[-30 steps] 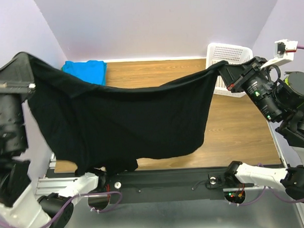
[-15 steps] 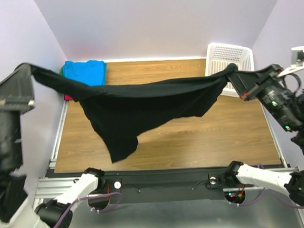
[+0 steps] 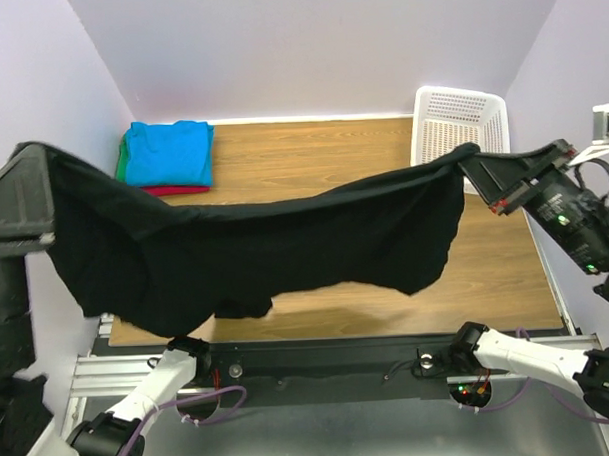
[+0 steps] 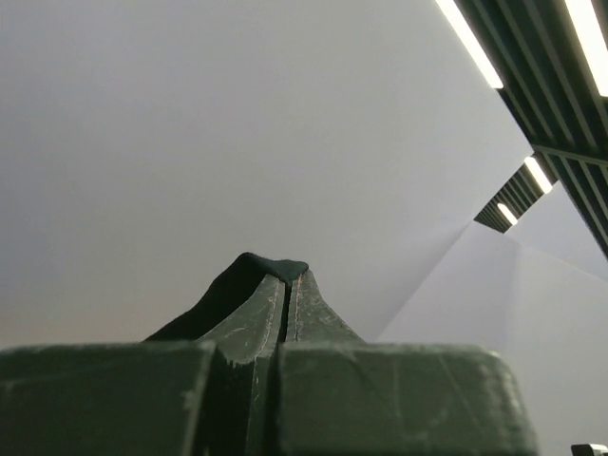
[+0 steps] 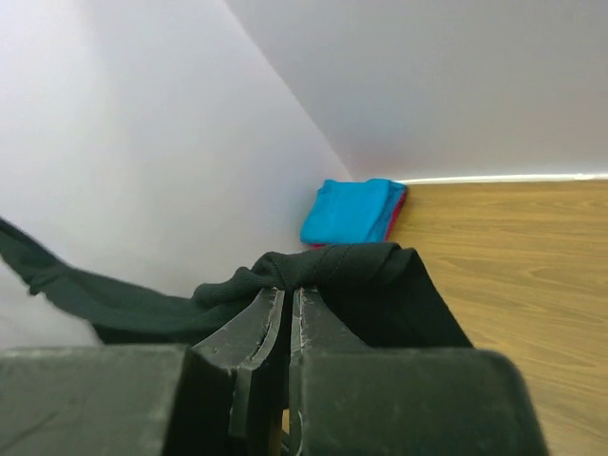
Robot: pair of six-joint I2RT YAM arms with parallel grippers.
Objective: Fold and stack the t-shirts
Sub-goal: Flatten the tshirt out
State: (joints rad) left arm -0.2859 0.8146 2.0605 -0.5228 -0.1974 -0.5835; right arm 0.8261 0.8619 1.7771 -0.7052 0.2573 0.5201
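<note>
The black t-shirt [image 3: 255, 245] hangs stretched in the air between my two grippers, its lower edge sagging toward the near table edge. My left gripper [image 3: 30, 156] is raised high at the far left and shut on one corner; the left wrist view shows black cloth [image 4: 271, 268] pinched at the gripper's [image 4: 289, 277] tip. My right gripper [image 3: 469, 154] is shut on the other corner, near the basket; the right wrist view shows bunched black cloth [image 5: 332, 266] at the gripper's [image 5: 288, 293] tip. A folded stack sits at the back left: turquoise-blue shirt [image 3: 168, 153] on top, green [image 3: 123, 162] and red [image 3: 173, 190] edges beneath.
A white plastic lattice basket [image 3: 459, 118] stands at the back right of the wooden table [image 3: 322, 157]. Lilac walls close in the left, back and right sides. The arms' bases sit on a black rail [image 3: 339, 362] at the near edge.
The shirt swung: a second ago it hung broad, half a second ago it flew up narrow, now it hangs broad again. Both grippers dropped slightly and the folded stack is uncovered.
</note>
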